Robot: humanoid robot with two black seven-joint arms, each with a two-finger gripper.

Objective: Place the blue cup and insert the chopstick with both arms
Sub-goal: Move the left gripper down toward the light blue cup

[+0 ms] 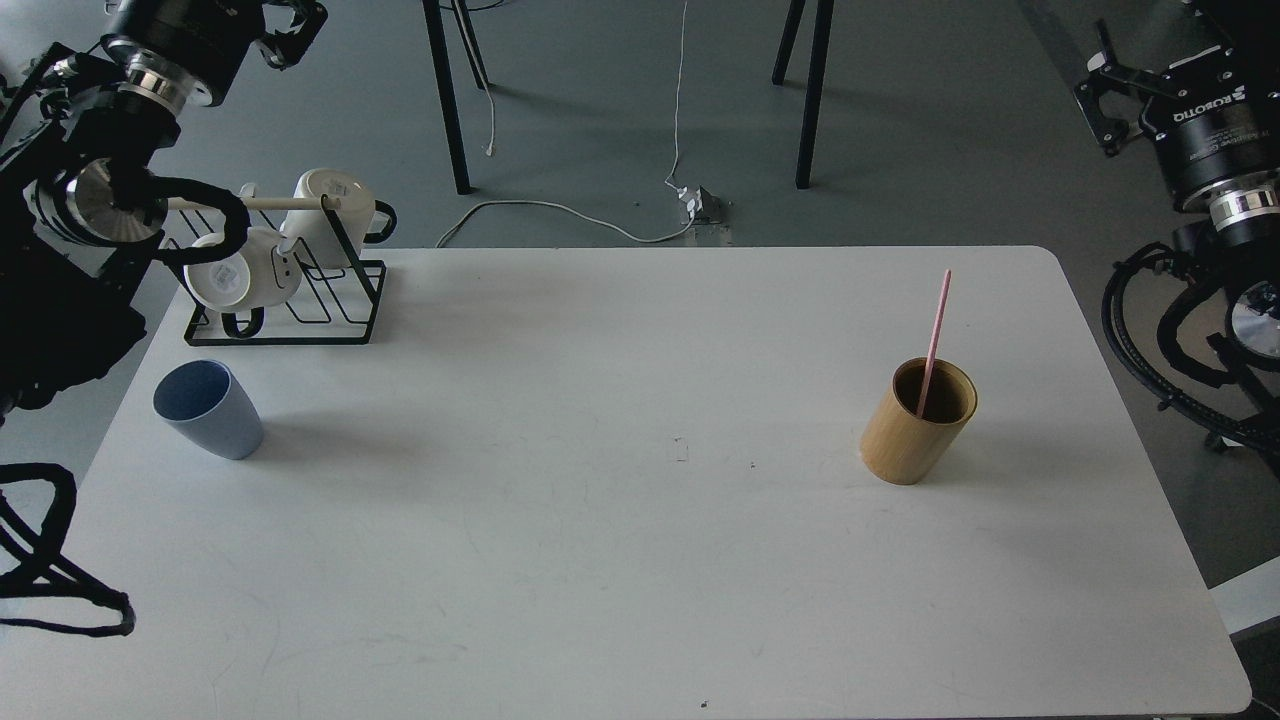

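Observation:
The blue cup point(208, 408) stands upright at the table's left edge, in front of the wire rack, with nothing touching it. The single pink chopstick point(935, 335) stands leaning inside the tan bamboo cylinder point(918, 422) at the right of the table. My left gripper point(215, 12) is at the top left, high behind the table and far from the cup; the top edge of the view cuts off its fingertips. My right gripper point(1165, 60) is at the top right, off the table and away from the chopstick; only one of its fingertips is in view.
A black wire rack point(290, 300) with white mugs point(335, 205) and a pale wooden rod stands at the table's back left corner. The white table point(620, 500) spans the view. Chair legs and a cable lie on the floor behind it.

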